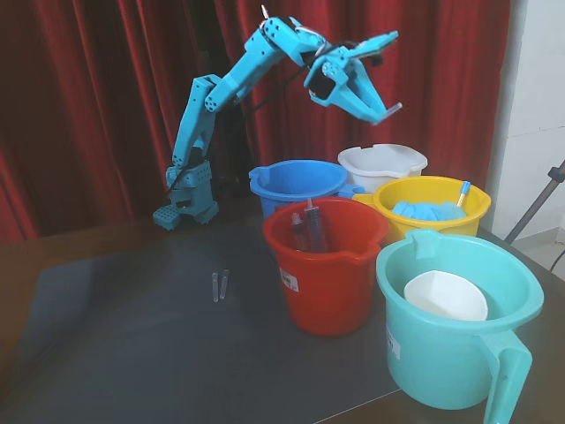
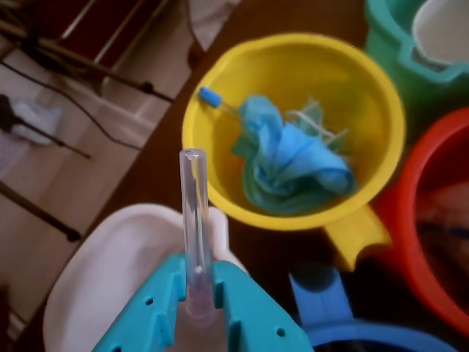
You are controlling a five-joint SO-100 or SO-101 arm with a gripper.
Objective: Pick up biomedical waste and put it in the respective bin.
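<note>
Gripper (image 1: 381, 108) is up high at the far side, above the white bucket (image 1: 382, 162) and yellow bucket (image 1: 431, 205), clamped on one clear tube (image 2: 195, 220). In the wrist view the tube sticks out past the blue fingers (image 2: 165, 308), its tip over the gap between the white bucket's rim and the yellow bucket's rim.

Two more clear tubes (image 1: 219, 285) lie side by side on the dark mat (image 1: 132, 353) on the tabletop (image 1: 53, 256), left of the red bucket (image 1: 327, 265), well apart from the gripper.

Bucket layout in the fixed view: blue bucket (image 1: 297, 183) far left, white far middle, yellow right of it, red in the near middle, teal bucket (image 1: 459, 327) nearest on the right.

Contents: yellow holds crumpled blue cloth (image 2: 289, 161) and a stick with a blue tip (image 2: 211, 97); red holds two syringes (image 1: 307, 231) standing with dark contents; teal holds a white bowl (image 1: 446, 296).

Arm base (image 1: 187, 199) sits far left, in front of the red curtain (image 1: 88, 88).
</note>
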